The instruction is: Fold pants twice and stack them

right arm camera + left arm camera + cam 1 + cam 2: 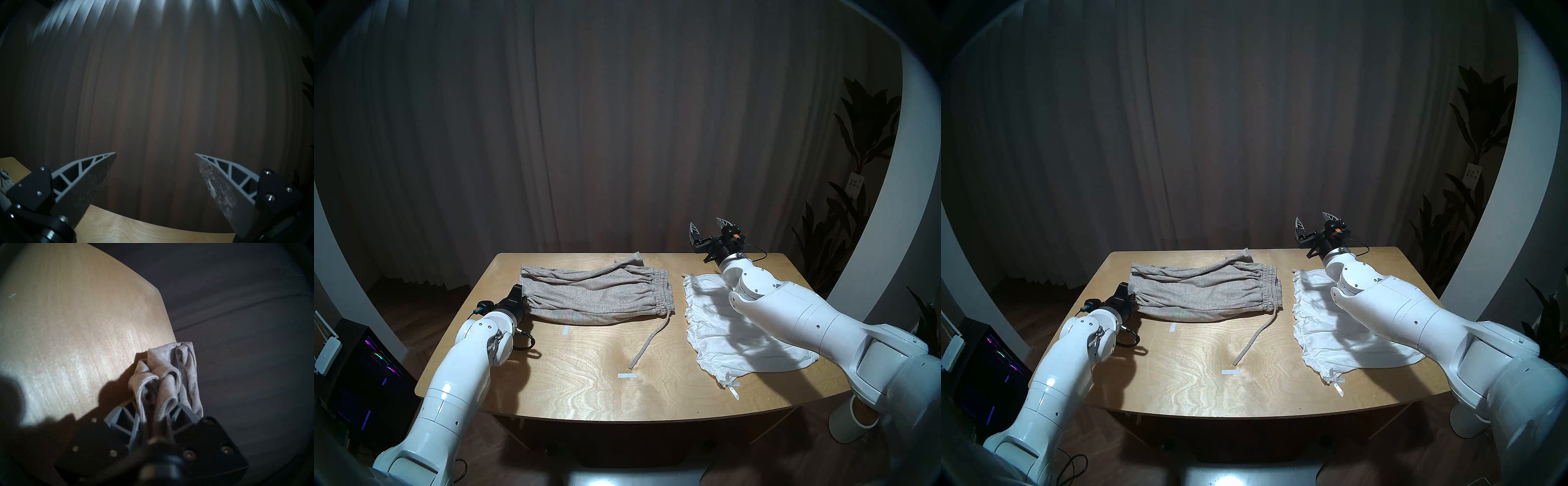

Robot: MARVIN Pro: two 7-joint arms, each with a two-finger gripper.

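Observation:
The grey-beige knit pants (595, 292) lie folded lengthwise across the far left of the wooden table (568, 390), waistband toward the middle. Their drawstring (653, 336) trails toward the front. My left gripper (519, 293) is at their left end, shut on the bunched leg fabric (163, 378), which sticks out between the fingers (134, 412). The white ruffled shorts (721, 325) lie spread on the right side, partly under my right arm. My right gripper (706, 222) hovers open above the table's far right edge, holding nothing (155, 152).
Two white tape marks (626, 375) (565, 330) are stuck on the tabletop. A dark curtain hangs behind the table. A plant (857, 169) stands at the right, a white cylinder (850, 424) on the floor beside the table, a lit computer case (365, 373) at the left.

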